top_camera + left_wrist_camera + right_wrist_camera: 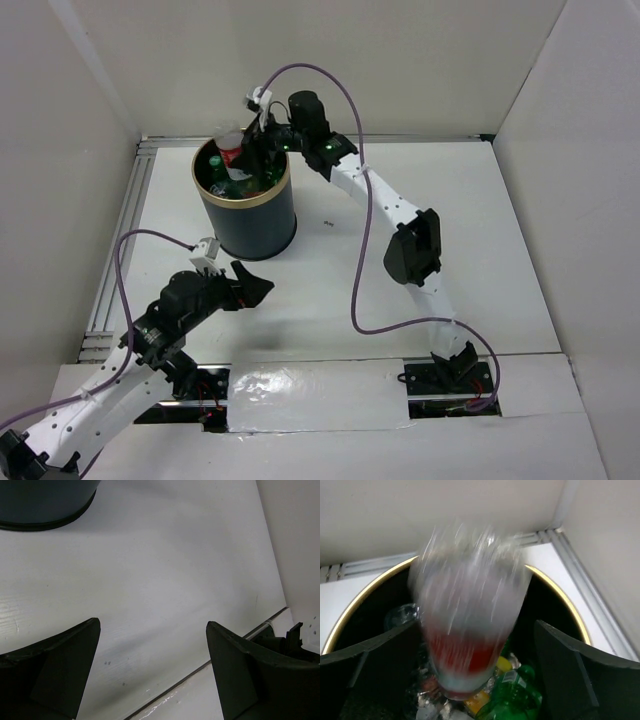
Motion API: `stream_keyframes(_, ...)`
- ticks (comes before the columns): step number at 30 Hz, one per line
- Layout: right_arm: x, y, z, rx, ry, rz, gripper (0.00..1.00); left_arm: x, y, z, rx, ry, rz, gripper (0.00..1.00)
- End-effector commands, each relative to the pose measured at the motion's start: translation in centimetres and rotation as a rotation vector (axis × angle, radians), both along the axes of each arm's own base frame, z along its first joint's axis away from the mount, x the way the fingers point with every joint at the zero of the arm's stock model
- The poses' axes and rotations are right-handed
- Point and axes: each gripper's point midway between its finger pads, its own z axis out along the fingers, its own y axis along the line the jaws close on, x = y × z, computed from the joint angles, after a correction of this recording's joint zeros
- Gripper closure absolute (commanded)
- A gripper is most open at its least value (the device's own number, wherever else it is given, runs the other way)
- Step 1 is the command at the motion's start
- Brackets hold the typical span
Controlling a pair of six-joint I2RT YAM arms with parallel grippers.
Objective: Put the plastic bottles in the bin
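Note:
The bin (256,226), dark with a gold rim, stands at the far left-centre of the table. My right gripper (253,150) hangs over its mouth, jaws wide apart. In the right wrist view a clear bottle with a red label (467,630) is motion-blurred between the open fingers (560,675), cap end down over the bin's rim (563,603). Inside the bin lie a green bottle (522,696), a yellow cap (504,664) and other clear bottles. My left gripper (262,286) is open and empty over bare table near the bin's base (45,505).
An aluminium rail (122,245) runs along the table's left edge. White walls close in the back and both sides. A purple cable (360,260) loops by the right arm. A shiny taped strip (320,392) lies at the front between the arm bases.

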Motion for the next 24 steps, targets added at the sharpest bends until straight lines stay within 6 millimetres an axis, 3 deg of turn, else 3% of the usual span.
stream_keyframes(1, -1.6, -1.7, 11.2, 0.132, -0.206, -0.055, 0.0, -0.2, -0.2, 0.2, -0.009, -0.01, -0.013, 0.0)
stream_keyframes(5, 0.6, -7.2, 13.5, 0.094, -0.185, -0.268, 0.0, -0.2, -0.6, 1.0, -0.009, -0.031, -0.04, 0.0)
stream_keyframes(6, 2.2, -9.6, 12.7, 0.063, -0.16, -0.336, 0.0, 0.0, -0.6, 1.0, 0.006, -0.033, -0.045, 0.0)
stream_keyframes(7, 1.8, -12.0, 13.5, 0.04, -0.142, -0.389, 0.0, 0.0, -0.8, 1.1, 0.01, -0.038, -0.058, 0.0)
stream_keyframes(8, 2.2, -14.0, 13.3, 0.022, -0.115, -0.451, 0.0, 0.1, -1.1, 1.6, -0.001, -0.047, -0.068, 0.0)
stream_keyframes(9, 4.0, -17.4, 10.8, -0.039, -0.064, -0.564, 0.0, 0.3, -1.1, 1.5, 0.017, -0.061, -0.077, 0.0)
stream_keyframes(10, 2.8, -20.0, 11.8, -0.048, -0.049, -0.617, 0.0, 0.3, -1.5, 1.7, 0.015, -0.057, -0.09, 0.0)
stream_keyframes(12, 2.6, -24.2, 10.1, -0.108, -0.008, -0.743, 0.0, 0.7, -1.9, 2.4, 0.009, -0.081, -0.103, 0.0)
stream_keyframes(13, 2.3, -25.9, 6.0, -0.185, 0.057, -0.794, 0.0, 0.7, -2.1, 2.4, 0.012, -0.087, -0.121, 0.0)
stream_keyframes(14, 0.6, -28.4, 7.5, -0.175, 0.034, -0.857, 0.0, 0.7, -2.5, 2.1, 0.012, -0.075, -0.137, 0.0)
stream_keyframes(15, -0.2, -30.2, 6.6, -0.211, 0.032, -0.927, 0.0, 0.8, -2.7, 2.0, 0.017, -0.078, -0.149, 0.0)
stream_keyframes(16, -1.1, -31.8, 2.6, -0.291, 0.075, -0.956, 0.0, 1.1, -2.9, 2.5, 0.011, -0.088, -0.149, 0.0)
stream_keyframes(17, -4.0, -34.5, 3.3, -0.275, 0.046, -1.022, 0.0, 1.1, -3.5, 2.3, 0.02, -0.083, -0.178, 0.0)
stream_keyframes(18, -4.0, -34.5, 3.3, -0.275, 0.045, -1.023, 0.0, 1.0, -3.7, 1.8, 0.025, -0.065, -0.19, 0.0)
stream_keyframes(19, -5.1, -35.6, -0.1, -0.33, 0.089, -1.036, 0.0, 1.2, -3.9, 1.8, 0.038, -0.066, -0.195, 0.0)
stream_keyframes(22, -8.3, -38.4, -1.0, -0.312, 0.1, -1.076, 0.0, 1.3, -5.2, 1.8, 0.057, -0.062, -0.245, 0.0)
stream_keyframes(23, -9.4, -39.6, -4.0, -0.355, 0.156, -1.095, 0.0, 1.2, -5.7, 2.1, 0.067, -0.073, -0.267, 0.0)
stream_keyframes(24, -10.4, -40.4, -3.4, -0.314, 0.137, -1.12, 0.0, 1.5, -5.8, 2.1, 0.084, -0.077, -0.26, 0.0)
